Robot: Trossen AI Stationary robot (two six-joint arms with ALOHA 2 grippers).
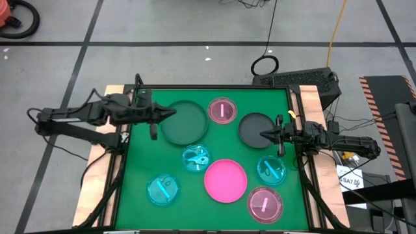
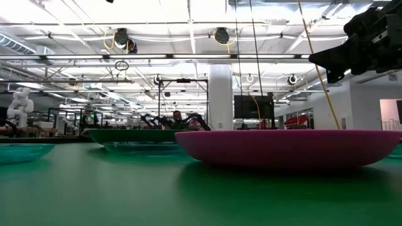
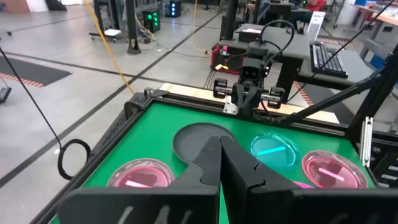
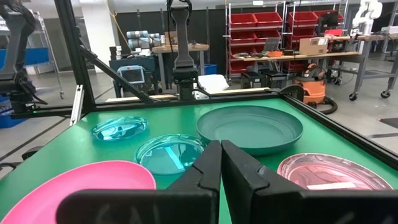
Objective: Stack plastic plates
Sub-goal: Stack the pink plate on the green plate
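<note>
Hovering clenched and empty, left gripper (image 1: 170, 113) and right gripper (image 1: 263, 135) flank eight unstacked plates (image 1: 225, 179) on the desk (image 1: 140, 162).

On the plain green table surface (image 1: 136, 175), one dark green and one dark grey round plastic plate (image 1: 184, 122) sit in the upper centre. An opaque bright pink plate (image 1: 225, 180) lies at lower centre, with translucent pink plates (image 1: 222, 110) and translucent cyan plates (image 1: 162, 189) around it.

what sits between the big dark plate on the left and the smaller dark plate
A translucent pink plate lies between the large dark plate and the smaller dark plate, in the high view.
</note>
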